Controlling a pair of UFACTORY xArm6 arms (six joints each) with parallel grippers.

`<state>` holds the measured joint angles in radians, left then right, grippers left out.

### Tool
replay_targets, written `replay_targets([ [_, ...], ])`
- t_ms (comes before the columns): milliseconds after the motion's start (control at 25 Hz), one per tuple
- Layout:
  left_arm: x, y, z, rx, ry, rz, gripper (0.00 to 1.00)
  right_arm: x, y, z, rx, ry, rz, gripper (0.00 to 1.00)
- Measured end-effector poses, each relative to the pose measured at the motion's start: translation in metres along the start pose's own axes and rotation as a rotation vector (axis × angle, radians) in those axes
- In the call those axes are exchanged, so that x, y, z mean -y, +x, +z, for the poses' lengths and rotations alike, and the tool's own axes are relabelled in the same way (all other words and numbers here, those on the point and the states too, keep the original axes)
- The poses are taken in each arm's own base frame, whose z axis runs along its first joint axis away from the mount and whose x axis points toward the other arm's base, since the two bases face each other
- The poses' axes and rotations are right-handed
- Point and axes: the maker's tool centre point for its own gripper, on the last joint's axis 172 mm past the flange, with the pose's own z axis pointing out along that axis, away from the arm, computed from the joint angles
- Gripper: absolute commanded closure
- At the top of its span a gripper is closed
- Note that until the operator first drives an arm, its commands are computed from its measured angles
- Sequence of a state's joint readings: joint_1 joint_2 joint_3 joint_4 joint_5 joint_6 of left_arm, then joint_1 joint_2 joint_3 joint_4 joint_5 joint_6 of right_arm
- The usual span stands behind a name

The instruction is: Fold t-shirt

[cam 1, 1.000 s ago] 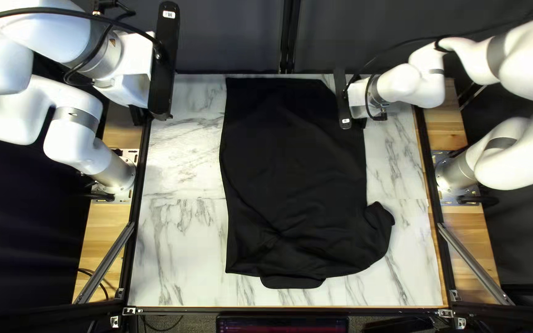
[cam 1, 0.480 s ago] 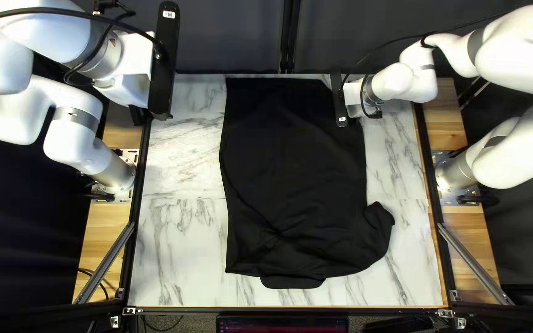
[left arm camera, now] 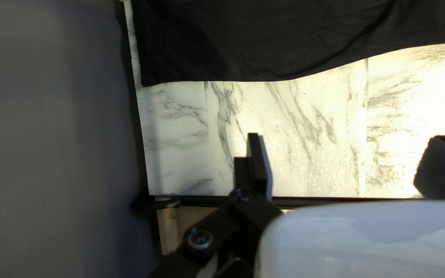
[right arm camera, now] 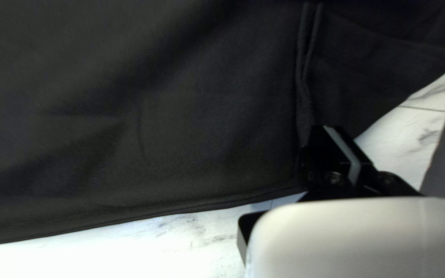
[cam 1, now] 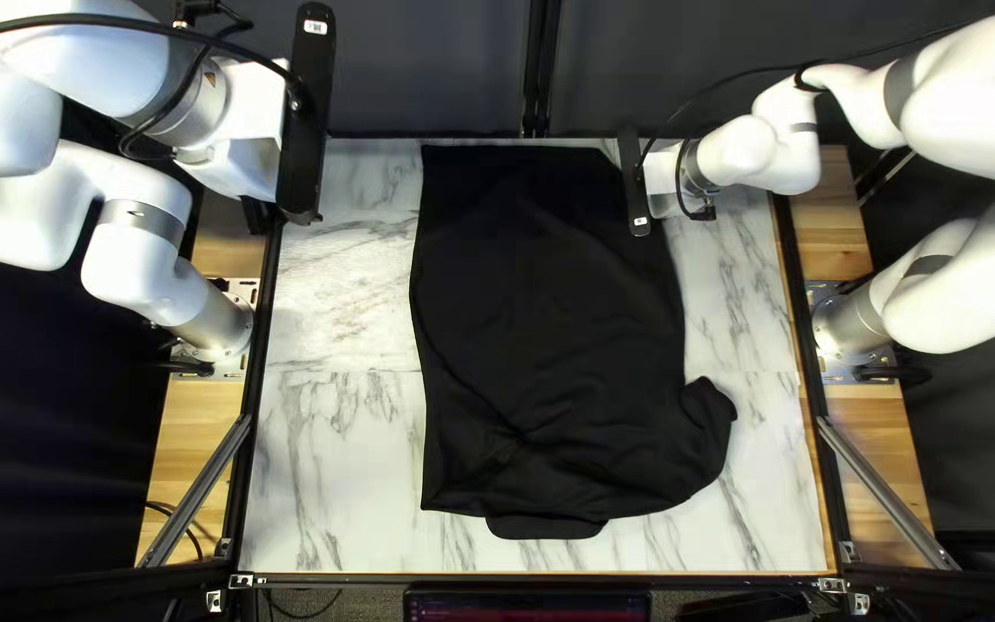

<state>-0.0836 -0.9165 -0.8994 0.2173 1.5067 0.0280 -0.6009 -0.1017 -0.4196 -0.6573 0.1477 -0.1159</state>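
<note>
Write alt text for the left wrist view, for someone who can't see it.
My open left gripper points down at the marble-patterned tabletop, no cloth between its fingers. The black t-shirt lies ahead, its edge beyond the fingertips. A dark curtain hangs past the table's edge.

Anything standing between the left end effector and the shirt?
Nothing visible stands between them: in the left wrist view, only marbled tabletop shows between the left end effector and the black shirt.
</note>
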Motion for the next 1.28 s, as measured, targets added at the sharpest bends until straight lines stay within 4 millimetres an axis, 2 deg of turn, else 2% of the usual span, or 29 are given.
replay_targets([
  [600,0.000,0.000,0.000,0.000,0.000,0.000,0.00,-0.011,0.031,-0.009,0.044,-0.010,0.217,1.00],
  [880,0.000,0.000,0.000,0.000,0.000,0.000,0.00,-0.010,0.062,-0.002,0.091,-0.035,0.308,1.00],
  [1080,0.000,0.000,0.000,0.000,0.000,0.000,0.00,-0.002,0.077,0.007,0.116,-0.043,0.331,1.00],
  [1240,0.000,0.000,0.000,0.000,0.000,0.000,0.00,0.011,0.077,0.013,0.128,-0.046,0.327,1.00],
  [1280,0.000,0.000,0.000,0.000,0.000,0.000,0.00,0.015,0.075,0.014,0.130,-0.045,0.325,0.80],
])
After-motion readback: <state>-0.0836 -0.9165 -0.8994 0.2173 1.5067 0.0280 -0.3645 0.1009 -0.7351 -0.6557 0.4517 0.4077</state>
